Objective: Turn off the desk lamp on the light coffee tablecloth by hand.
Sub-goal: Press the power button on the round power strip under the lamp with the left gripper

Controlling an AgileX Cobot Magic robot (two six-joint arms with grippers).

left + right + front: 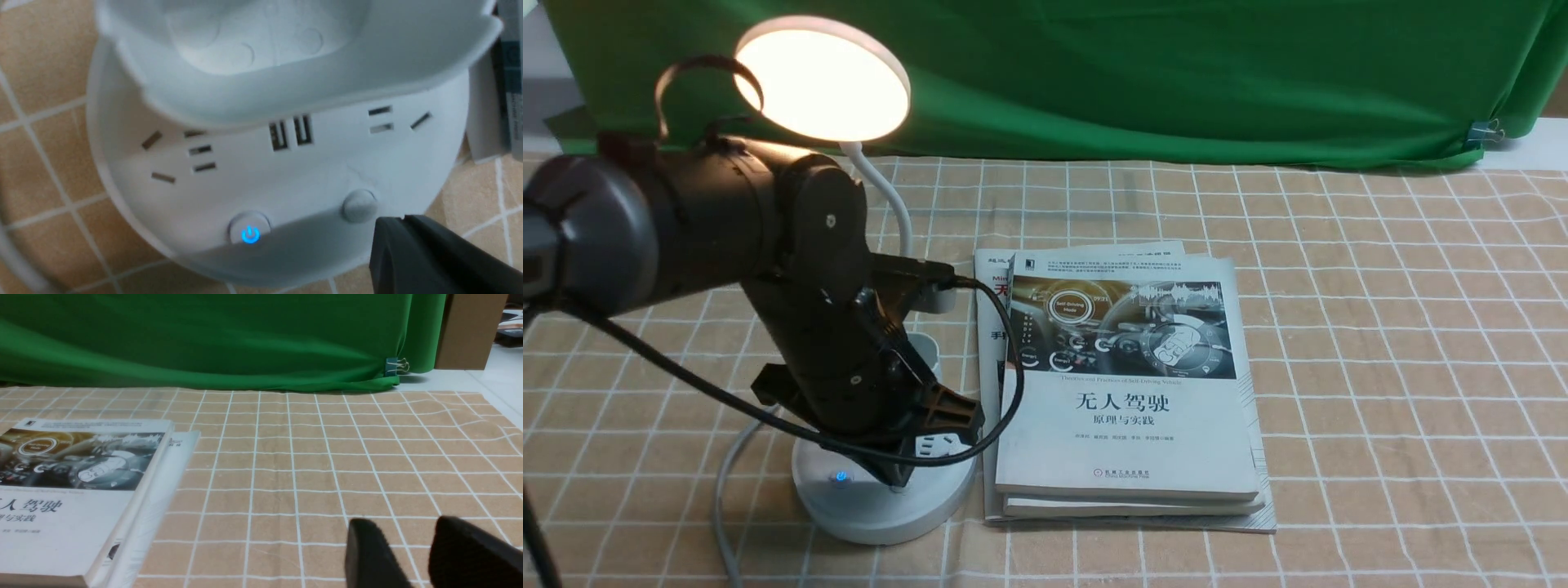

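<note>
I see desk lamp [821, 77] near left on gridded light coffee tablecloth [1380, 343]: smooth white plastic, round disc lit, two domed buttons [359, 206], one glowing blue. My left gripper [927, 433], matte black, over base [286, 179]; shut, empty. My right gripper [412, 559] parted, empty.

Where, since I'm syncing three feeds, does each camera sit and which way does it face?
Front view: between the arms, facing forward over the light coffee tablecloth to the lit desk lamp, books and green backdrop; the left arm shows.
Left wrist view: on the left wrist, close above the lamp's base and blue-lit power button; the left end effector shows.
Right wrist view: low over the cloth, facing the backdrop; the right end effector shows.
Shared: front and right wrist views both show the books.
</note>
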